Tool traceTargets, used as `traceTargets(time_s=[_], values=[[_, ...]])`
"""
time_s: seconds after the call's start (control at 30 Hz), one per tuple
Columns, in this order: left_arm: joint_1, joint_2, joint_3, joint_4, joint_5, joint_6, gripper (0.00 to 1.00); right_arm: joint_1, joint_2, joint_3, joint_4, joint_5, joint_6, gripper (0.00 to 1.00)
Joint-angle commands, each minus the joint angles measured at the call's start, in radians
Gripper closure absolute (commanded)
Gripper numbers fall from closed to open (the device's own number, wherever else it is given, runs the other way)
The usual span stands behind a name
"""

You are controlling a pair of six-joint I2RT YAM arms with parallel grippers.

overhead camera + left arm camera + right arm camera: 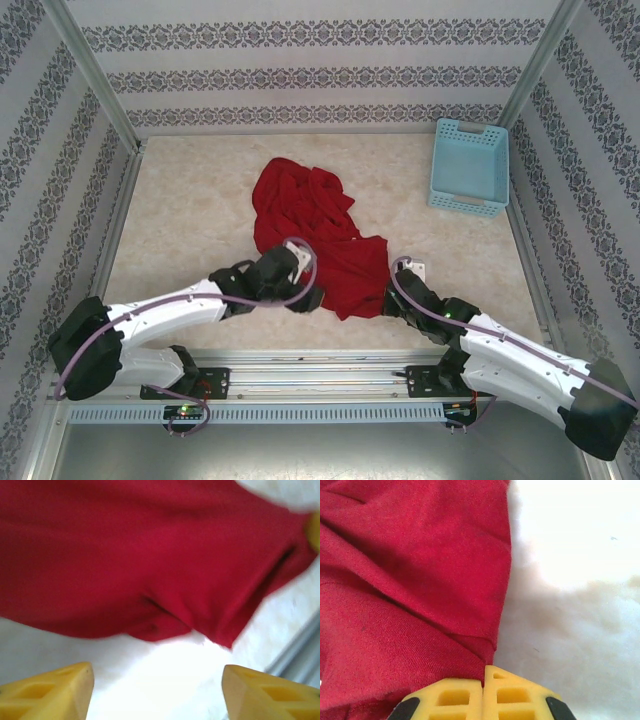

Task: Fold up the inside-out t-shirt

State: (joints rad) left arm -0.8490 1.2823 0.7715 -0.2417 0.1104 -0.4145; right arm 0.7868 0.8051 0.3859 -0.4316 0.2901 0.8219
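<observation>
Shirt [310, 235], soft red knit, lies crumpled mid-table [180, 220]. The top view adds a blue lattice basket [470, 165] at the far right corner. Close up, the left gripper [157, 690] holds its yellow wedge fingers wide apart, nothing between them, just short of the hem. The right gripper [483, 677] has its fingers pressed together at a folded edge; whether they nip cloth is unclear.

- No lettering, number, brand or sign is reading legibly anywhere.
- The t-shirt [300, 210] is showing plain red cloth, no print.
- The wallpaper bands [320, 35] are carrying ornament only.
</observation>
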Motion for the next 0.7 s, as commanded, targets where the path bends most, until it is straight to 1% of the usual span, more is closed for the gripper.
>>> traceTargets(time_s=[0.0,0.07,0.13,0.2,0.23,0.3,0.43,0.53,0.57,0.63,0.67], values=[[0.099,0.088,0.159,-0.062,-0.132,0.028,0.20,-0.010,-0.014,0.015,-0.077,0.057,0.078,1.00],[0.151,0.199,0.265,-0.065,-0.126,0.036,0.16,-0.011,-0.025,0.011,-0.095,0.068,0.100,1.00],[0.181,0.331,0.399,-0.094,-0.125,0.050,0.13,-0.015,-0.037,0.013,-0.136,0.097,0.134,1.00],[0.201,0.477,0.556,-0.148,-0.173,0.049,0.06,-0.021,-0.054,0.013,-0.190,0.125,0.176,1.00],[0.209,0.538,0.628,-0.171,-0.191,0.046,0.05,-0.028,-0.064,0.009,-0.198,0.129,0.186,1.00],[0.232,0.677,0.783,-0.227,-0.222,0.036,0.05,-0.048,-0.083,-0.006,-0.187,0.112,0.193,1.00],[0.243,0.891,1.046,-0.338,-0.256,0.028,0.06,-0.075,-0.103,-0.015,-0.164,0.089,0.179,1.00],[0.245,1.007,1.189,-0.412,-0.247,0.014,0.15,-0.098,-0.106,0.001,-0.174,0.093,0.150,1.00],[0.245,1.033,1.218,-0.423,-0.243,0.011,0.21,-0.108,-0.104,0.007,-0.174,0.092,0.136,1.00],[0.250,1.060,1.260,-0.436,-0.241,0.006,0.39,-0.128,-0.104,0.019,-0.174,0.090,0.102,1.00],[0.257,1.072,1.282,-0.450,-0.237,0.002,0.51,-0.143,-0.106,0.028,-0.180,0.093,0.082,1.00]])
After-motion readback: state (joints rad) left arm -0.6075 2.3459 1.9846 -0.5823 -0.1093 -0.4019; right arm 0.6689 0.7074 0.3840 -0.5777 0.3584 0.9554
